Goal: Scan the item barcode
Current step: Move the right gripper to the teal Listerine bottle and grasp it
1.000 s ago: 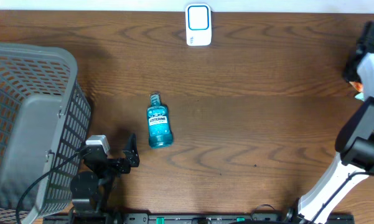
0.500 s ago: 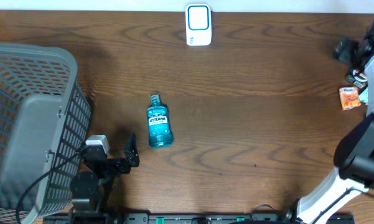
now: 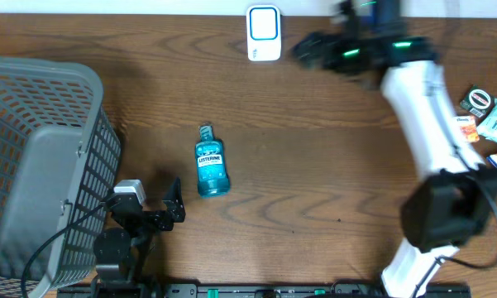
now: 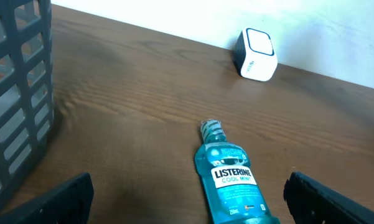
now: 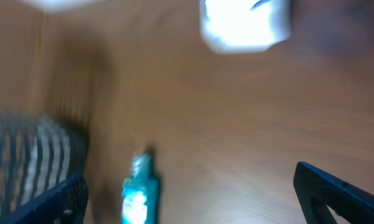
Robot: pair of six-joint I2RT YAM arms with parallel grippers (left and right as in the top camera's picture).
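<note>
A blue Listerine mouthwash bottle [image 3: 211,166] lies flat in the middle of the table, cap toward the back. In the left wrist view the bottle [image 4: 233,181] sits ahead of my left gripper [image 4: 190,205], label up. My left gripper [image 3: 175,205] rests open just left of the bottle's base, holding nothing. The white barcode scanner [image 3: 264,33] stands at the back edge. My right gripper [image 3: 312,50], blurred, hangs open and empty just right of the scanner. In the smeared right wrist view my right gripper [image 5: 196,199] faces the bottle [image 5: 137,196], with the scanner [image 5: 246,22] at the top.
A grey plastic basket [image 3: 33,157] fills the left side and shows in both wrist views, basket [image 4: 15,93] and basket [image 5: 31,155]. Several small packets [image 3: 480,116] lie at the right edge.
My right arm has swung from the far right edge to the back middle beside the scanner, and its gripper has opened. An orange packet lies uncovered at the right. The left arm and bottle stayed still.
</note>
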